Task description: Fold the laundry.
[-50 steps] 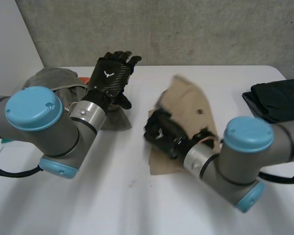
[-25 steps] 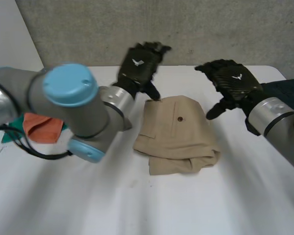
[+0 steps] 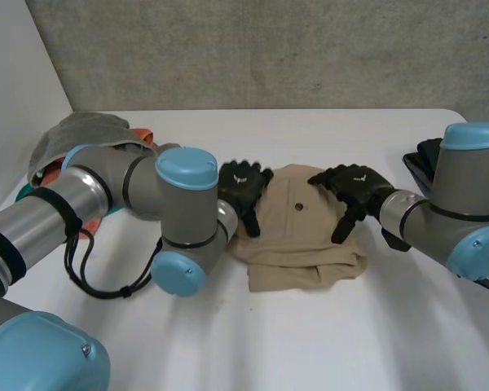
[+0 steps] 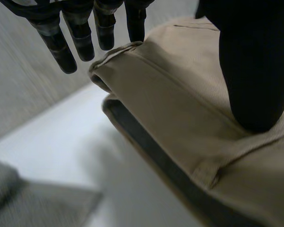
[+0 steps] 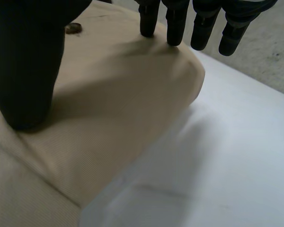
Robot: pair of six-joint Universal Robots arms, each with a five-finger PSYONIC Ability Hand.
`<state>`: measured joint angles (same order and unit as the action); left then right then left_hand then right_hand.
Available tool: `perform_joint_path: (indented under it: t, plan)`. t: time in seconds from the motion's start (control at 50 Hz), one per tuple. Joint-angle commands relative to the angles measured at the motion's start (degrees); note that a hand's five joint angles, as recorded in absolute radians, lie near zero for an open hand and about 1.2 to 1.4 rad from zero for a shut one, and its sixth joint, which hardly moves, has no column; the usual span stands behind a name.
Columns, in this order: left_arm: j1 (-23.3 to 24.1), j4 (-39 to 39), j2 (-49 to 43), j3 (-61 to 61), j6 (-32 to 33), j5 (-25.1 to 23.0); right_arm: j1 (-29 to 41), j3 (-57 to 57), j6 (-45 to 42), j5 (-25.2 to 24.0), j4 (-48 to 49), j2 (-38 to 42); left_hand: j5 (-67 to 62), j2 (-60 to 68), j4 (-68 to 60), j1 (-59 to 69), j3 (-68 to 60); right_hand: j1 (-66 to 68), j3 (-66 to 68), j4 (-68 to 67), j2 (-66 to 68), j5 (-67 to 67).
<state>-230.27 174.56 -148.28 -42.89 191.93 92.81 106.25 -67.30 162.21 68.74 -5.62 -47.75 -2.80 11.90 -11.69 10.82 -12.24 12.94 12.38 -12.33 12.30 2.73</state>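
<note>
Several cloths lie in a pile [image 3: 77, 134] at the far left of the table [image 3: 269, 342], a grey one on top with orange showing beneath it. The left arm reaches from there toward the middle, and the left hand [image 3: 240, 183] sits at the left edge of the trousers [image 3: 301, 244]. The trousers are tan, folded into a thick rectangle, and lie flat at the table's centre between the two hands.

In the left wrist view the fingers [image 4: 80, 38] are straight and spread, with their tips over the folded corner by the waistband. One tip is right at the hem, and the thumb [image 4: 255, 71] presses down on the top layer. Nothing is gripped.

A button [image 3: 298, 206] shows on the upper face of the trousers, between the hands.

The right hand [image 3: 350, 186] lies on the right part of the trousers. In the right wrist view its fingers [image 5: 173, 23] are straight too. Some tips touch the cloth near its rounded fold and the rest hang just past it, over the table. The thumb [image 5: 28, 71] bears on the cloth close to the button, and this hand also grasps nothing.

At the table's far right edge, partly behind the right arm, lies a dark cloth [image 3: 424, 159], well apart from the trousers.
</note>
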Motion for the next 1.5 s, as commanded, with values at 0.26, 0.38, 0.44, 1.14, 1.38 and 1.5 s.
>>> perform_joint_path:
  t: [0.26, 0.38, 0.44, 1.14, 1.38, 1.5]
  plan:
    - [0.52, -7.92, 7.64, -4.39, -0.42, -0.35, 0.36, -2.48, -16.67, 8.34, 0.17, -4.00, 2.80, -1.90, 1.69, -0.82, 2.24, -2.94, -2.38, 2.33, -2.30, -2.73]
    - [0.17, -4.76, 16.00, -8.00, -0.77, -0.70, 0.62, -11.08, -16.49, 8.43, 6.93, -12.44, 2.80, -1.90, 1.69, -0.82, 2.24, -2.94, -2.38, 2.33, -2.30, -2.73]
    - [0.17, -0.63, 20.57, -11.07, -0.95, -2.46, 1.84, -18.00, -15.97, 8.34, 11.66, -16.12, 2.80, -1.90, 1.69, -0.82, 2.24, -2.94, -2.38, 2.33, -2.30, -2.73]
    - [-3.08, 4.56, 31.65, -21.19, -7.54, -34.10, 5.98, -39.14, -13.15, 3.59, 46.14, -9.99, 2.25, -1.35, 1.14, -0.27, 1.69, -2.94, -2.38, 2.33, -2.30, -2.73]
    - [-3.26, 4.65, 31.65, -21.01, -7.45, -34.10, 6.42, -31.58, -12.18, 3.95, 45.96, -6.92, 2.25, -1.35, 1.14, -0.27, 1.69, 22.19, 22.74, -22.79, 22.83, 22.39]
    - [-3.43, 4.65, 31.83, -21.01, -7.45, -34.10, 7.21, -26.75, -11.66, 4.03, 44.39, -4.11, 2.25, -1.35, 1.14, -0.27, 1.69, 37.29, 37.85, -37.89, 37.93, 37.50]
